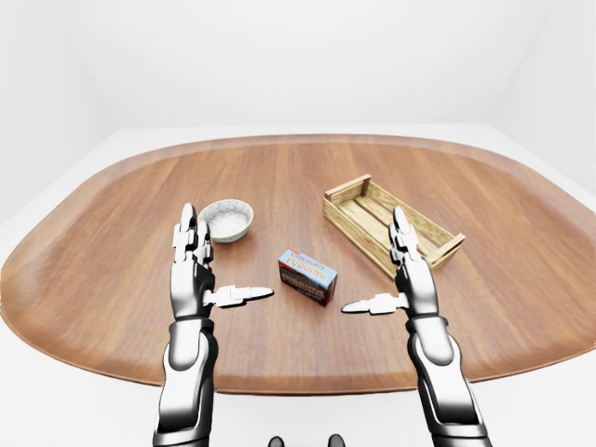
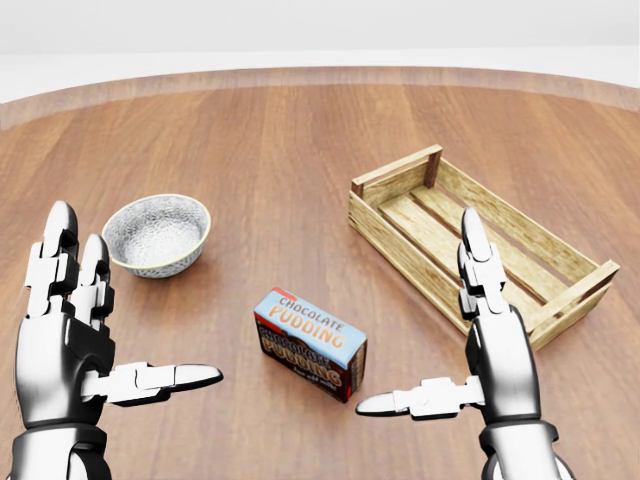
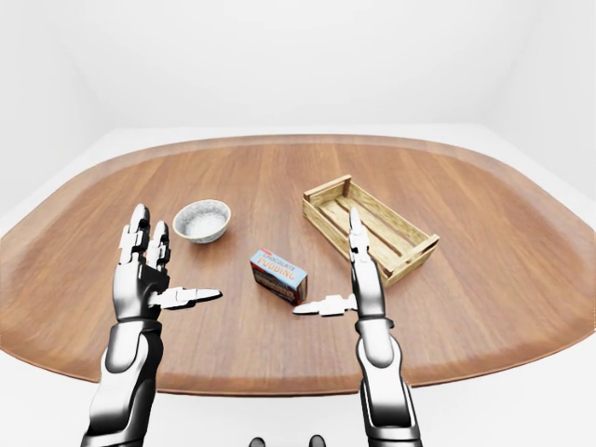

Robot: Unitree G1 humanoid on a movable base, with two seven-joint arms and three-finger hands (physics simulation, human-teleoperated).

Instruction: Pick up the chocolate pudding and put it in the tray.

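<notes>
The chocolate pudding box (image 2: 311,342), blue and orange with a dark side, lies flat on the wooden table between my two hands. The tray (image 2: 478,240) is a slatted wooden crate, empty, up and to the right of the box. My left hand (image 2: 95,340) is open, fingers up and thumb pointing right, to the left of the box. My right hand (image 2: 455,340) is open, fingers up and thumb pointing left, just right of the box and beside the tray's lower-left wall. Neither hand touches anything.
A small speckled grey bowl (image 2: 157,234) stands on the oval wooden table (image 1: 279,177), above my left hand and left of the box. The table edge curves round below my forearms in the eye views. White floor and walls surround it.
</notes>
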